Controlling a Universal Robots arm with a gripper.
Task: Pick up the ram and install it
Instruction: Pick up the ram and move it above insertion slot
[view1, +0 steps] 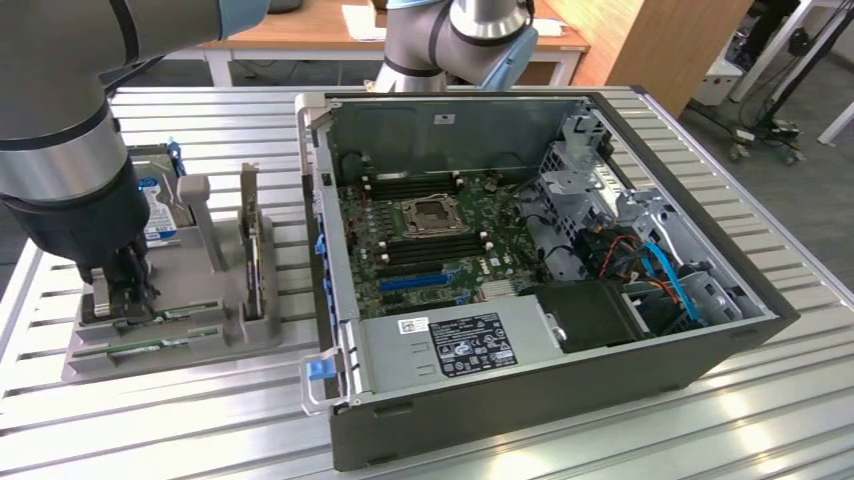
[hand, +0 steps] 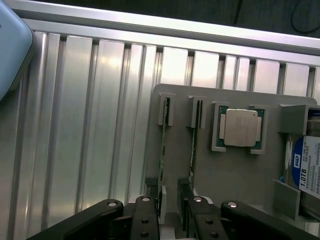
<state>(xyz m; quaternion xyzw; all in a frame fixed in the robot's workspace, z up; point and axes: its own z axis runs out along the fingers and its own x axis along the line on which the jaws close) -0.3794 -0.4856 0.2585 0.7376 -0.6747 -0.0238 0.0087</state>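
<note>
On the ribbed metal surface (hand: 100, 100), the part-open tool (hand: 168, 190) straddles one end of the ram (hand: 163, 145), whose length runs straight out between its jaws.

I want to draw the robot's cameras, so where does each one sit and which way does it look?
Exterior view: sits high, off the arm, looking down over the table at the open computer and the gray holder; the arm and its hand show.
Wrist view: rides on the wrist, looking down past the open hand at the holder; two black fingers show.
Both share: the hand, the holder, the two ram sticks and the hard drive.
</note>
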